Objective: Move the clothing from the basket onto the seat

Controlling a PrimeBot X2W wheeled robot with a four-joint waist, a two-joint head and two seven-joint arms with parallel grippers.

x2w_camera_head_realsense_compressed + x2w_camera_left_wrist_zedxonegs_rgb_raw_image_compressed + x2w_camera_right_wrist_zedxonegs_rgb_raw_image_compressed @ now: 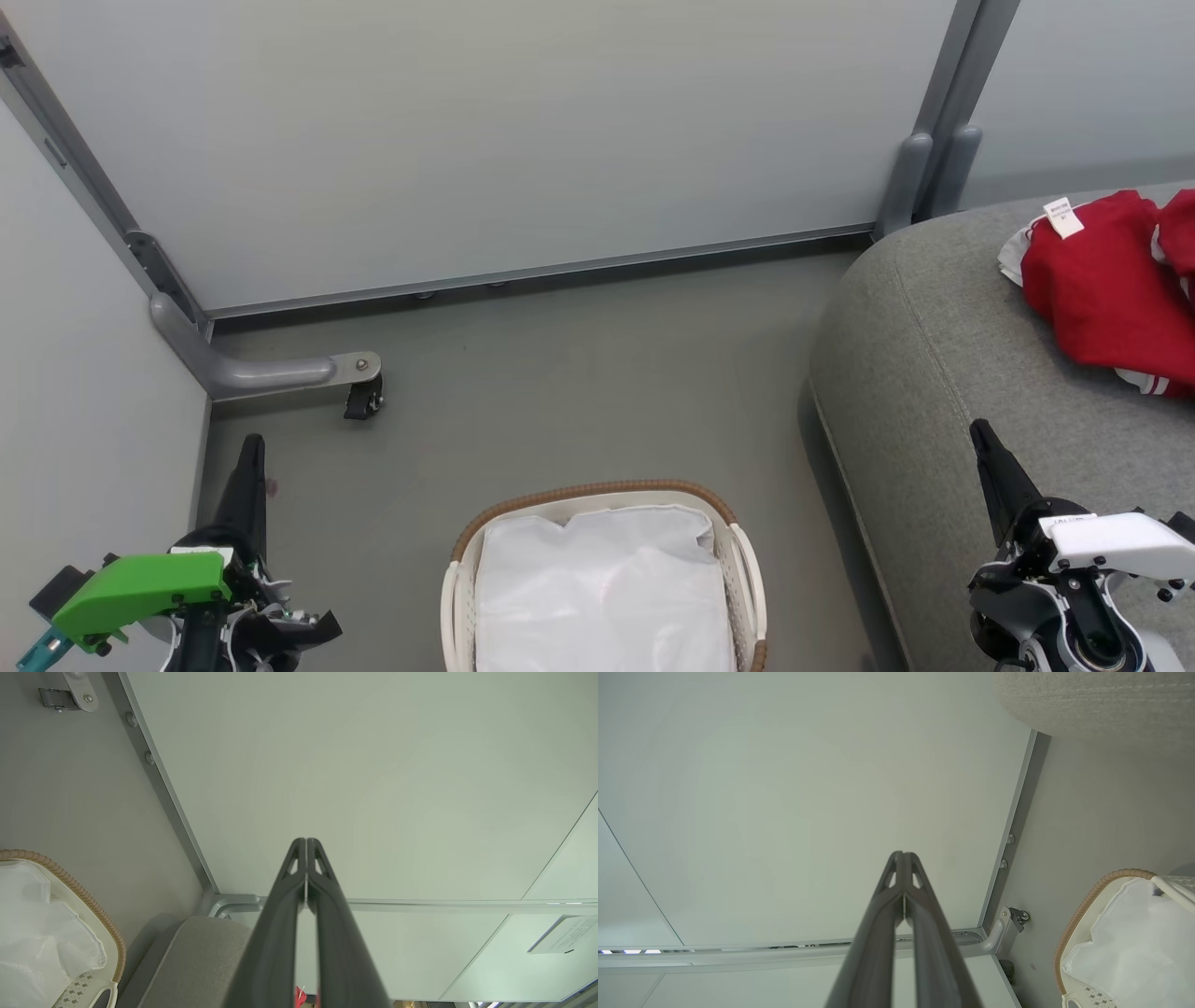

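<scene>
Red clothing (1111, 285) with white trim and a small white label lies bunched on the grey seat (934, 373) at the right. The white basket (597, 497) with a brown woven rim stands on the floor at bottom centre; inside it I see just its white liner (602, 597). My left gripper (252, 453) is shut and empty at the lower left, left of the basket. My right gripper (982, 439) is shut and empty over the seat's front part, below the clothing. The left wrist view shows the basket rim (93, 910) and the seat's corner (196, 961). In the right wrist view the basket (1083, 914) is at the lower right.
Pale partition panels (485, 140) close off the back and left, with grey metal posts (920, 168) and a castor foot (359, 397) on the grey floor (579, 373). Bare floor lies between the basket, the seat and the back panel.
</scene>
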